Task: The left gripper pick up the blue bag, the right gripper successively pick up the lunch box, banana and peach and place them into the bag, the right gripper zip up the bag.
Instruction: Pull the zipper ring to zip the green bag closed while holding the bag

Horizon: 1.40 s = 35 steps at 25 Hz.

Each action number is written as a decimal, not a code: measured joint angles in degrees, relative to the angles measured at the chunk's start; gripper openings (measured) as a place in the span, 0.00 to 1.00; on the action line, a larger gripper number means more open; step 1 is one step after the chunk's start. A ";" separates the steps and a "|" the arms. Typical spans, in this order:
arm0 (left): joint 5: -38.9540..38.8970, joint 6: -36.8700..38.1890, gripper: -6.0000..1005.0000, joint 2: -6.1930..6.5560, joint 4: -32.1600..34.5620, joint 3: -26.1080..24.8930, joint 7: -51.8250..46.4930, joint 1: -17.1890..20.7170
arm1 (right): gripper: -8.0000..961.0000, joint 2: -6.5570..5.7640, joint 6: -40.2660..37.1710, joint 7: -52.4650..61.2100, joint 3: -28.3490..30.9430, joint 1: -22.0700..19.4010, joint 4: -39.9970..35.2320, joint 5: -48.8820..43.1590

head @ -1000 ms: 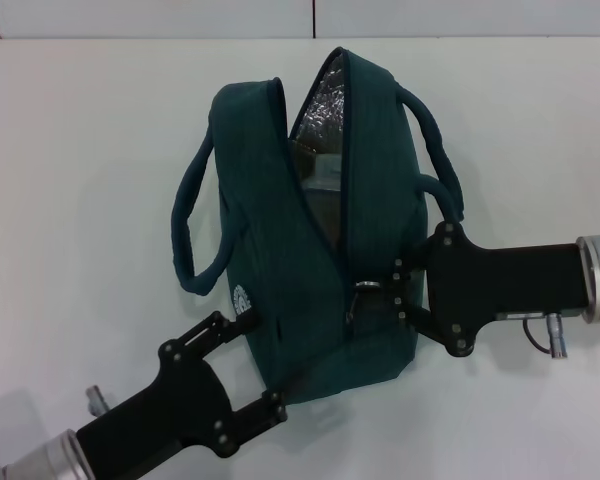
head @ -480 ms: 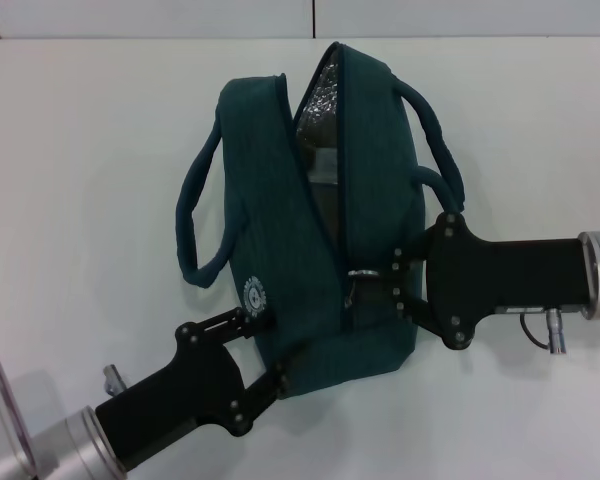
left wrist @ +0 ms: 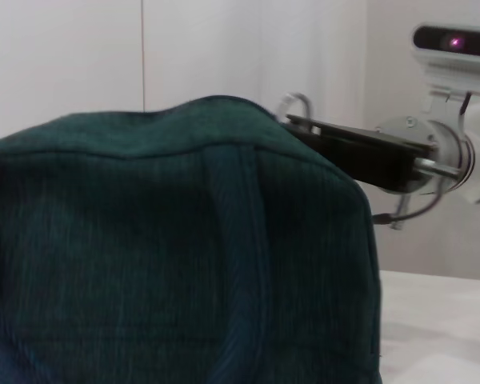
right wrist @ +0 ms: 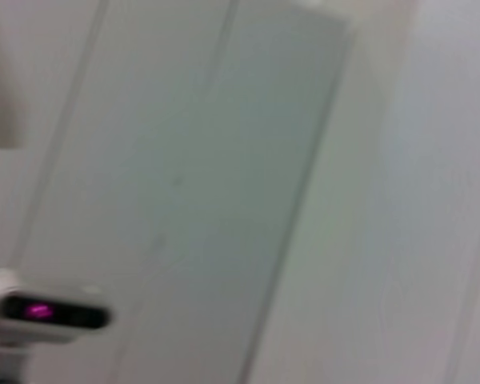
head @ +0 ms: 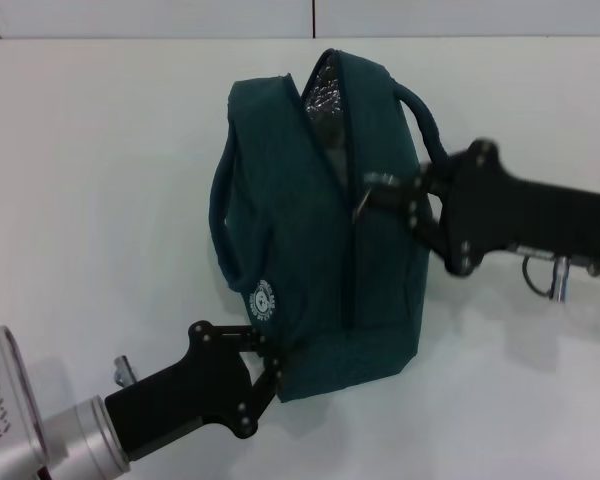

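The blue bag [head: 310, 250] stands upright in the middle of the white table, its round white logo [head: 267, 298] facing me. My left gripper [head: 276, 358] is closing on the bag's near bottom corner. My right gripper [head: 378, 190] reaches in from the right, shut on the metal zipper pull [head: 364, 200] high on the bag. Below the pull the zipper is closed. Above it a narrow gap shows the silver lining [head: 326, 97]. In the left wrist view the bag [left wrist: 144, 256] fills the picture, with the right gripper [left wrist: 304, 126] at its top edge. Lunch box, banana and peach are out of view.
The white table [head: 100, 180] surrounds the bag, with a wall seam along its far edge. One handle [head: 425, 110] runs down behind the right gripper; the other [head: 223, 225] hangs on the left side. The right wrist view shows only wall and the left arm's wrist camera [right wrist: 52, 312].
The right gripper has drawn the zipper pull up and away along the bag, narrowing the opening. The bag has leaned rightward and the left gripper has stayed almost in place.
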 joint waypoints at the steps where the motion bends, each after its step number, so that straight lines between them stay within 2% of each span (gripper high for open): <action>1: 0.00 0.01 0.23 0.00 0.14 -0.08 -0.05 -0.02 | 0.03 0.01 0.03 -1.54 -0.05 0.14 1.43 1.93; 4: -0.28 0.16 0.17 0.03 0.30 -0.40 -0.08 -0.02 | 0.03 0.02 -0.40 -5.13 -0.18 0.27 4.84 7.45; 6: -0.37 0.20 0.07 0.03 0.32 -0.49 -0.14 0.00 | 0.03 0.02 -1.18 -7.21 -0.98 0.27 6.73 11.57; 10: -0.64 0.38 0.07 0.01 0.44 -0.60 -0.47 -0.01 | 0.03 0.02 -2.54 -10.71 -5.94 -0.31 8.13 18.11; 17: -2.32 1.02 0.07 -0.14 3.85 -0.71 -0.13 -0.03 | 0.03 0.02 -3.41 -11.73 -7.87 -1.18 7.80 18.68; 25: -3.86 4.73 0.28 -0.10 7.43 -0.72 -0.14 -0.28 | 0.03 0.02 -4.51 -11.76 -8.44 -1.69 7.71 18.74; 35: -9.33 4.85 0.51 -0.41 10.60 -0.71 -0.26 -2.08 | 0.03 0.02 -5.55 -11.80 -8.80 -1.72 8.16 18.78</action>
